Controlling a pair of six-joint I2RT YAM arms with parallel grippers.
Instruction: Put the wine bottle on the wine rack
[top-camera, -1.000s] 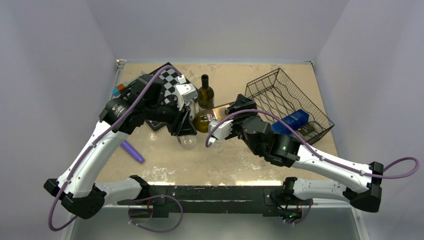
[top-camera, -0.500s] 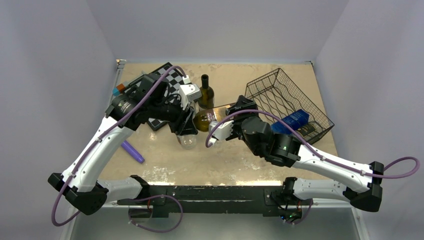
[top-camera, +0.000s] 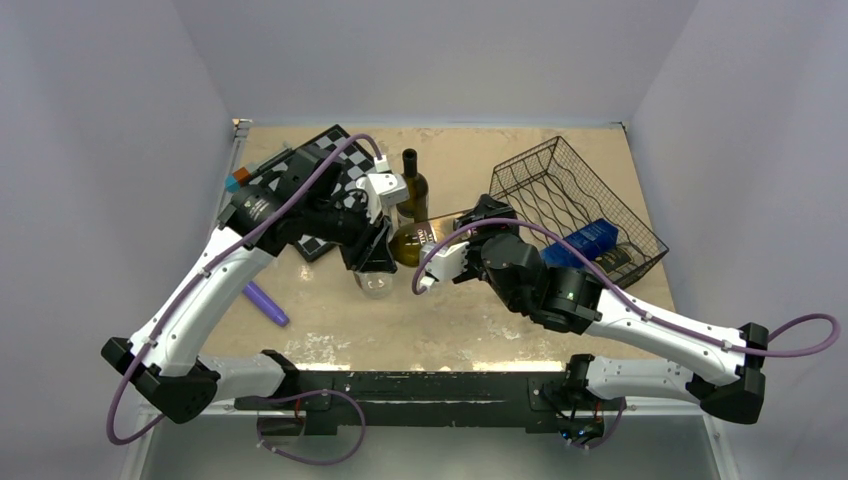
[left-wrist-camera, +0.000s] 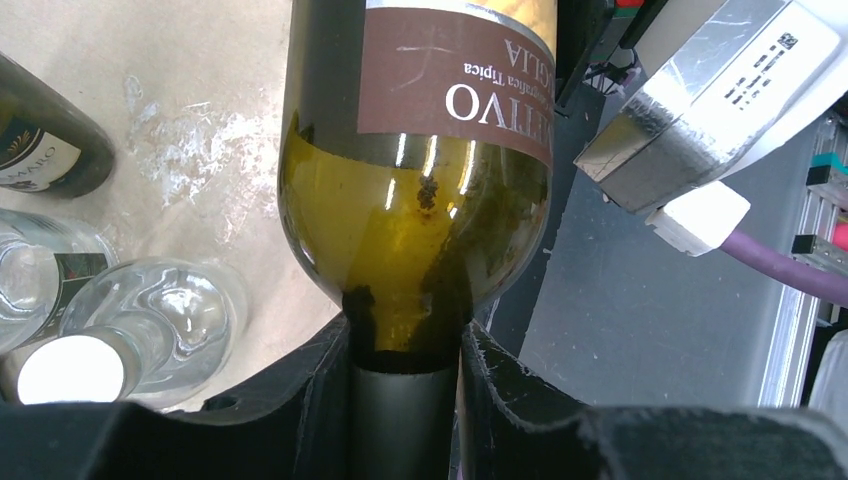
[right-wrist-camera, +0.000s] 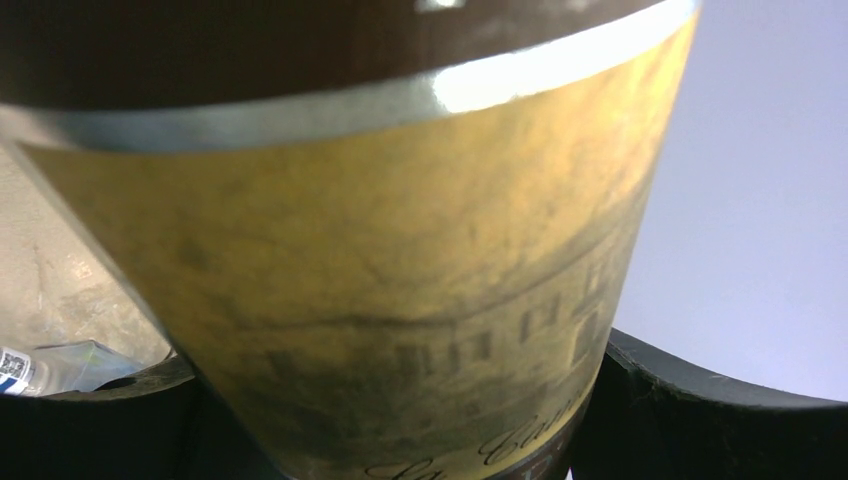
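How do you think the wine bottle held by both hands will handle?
Glossy glass, so the wine bottle may slip in the left hand pinching its thin neck. It looks see-through, probably empty and light. Round-bodied, it would likely roll if laid flat.

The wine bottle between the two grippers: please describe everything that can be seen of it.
The wine bottle is olive-green glass with a brown label edged in gold and a grey capsule on its neck. It is held on its side. The left gripper is shut on the neck; the right gripper clasps the labelled body.
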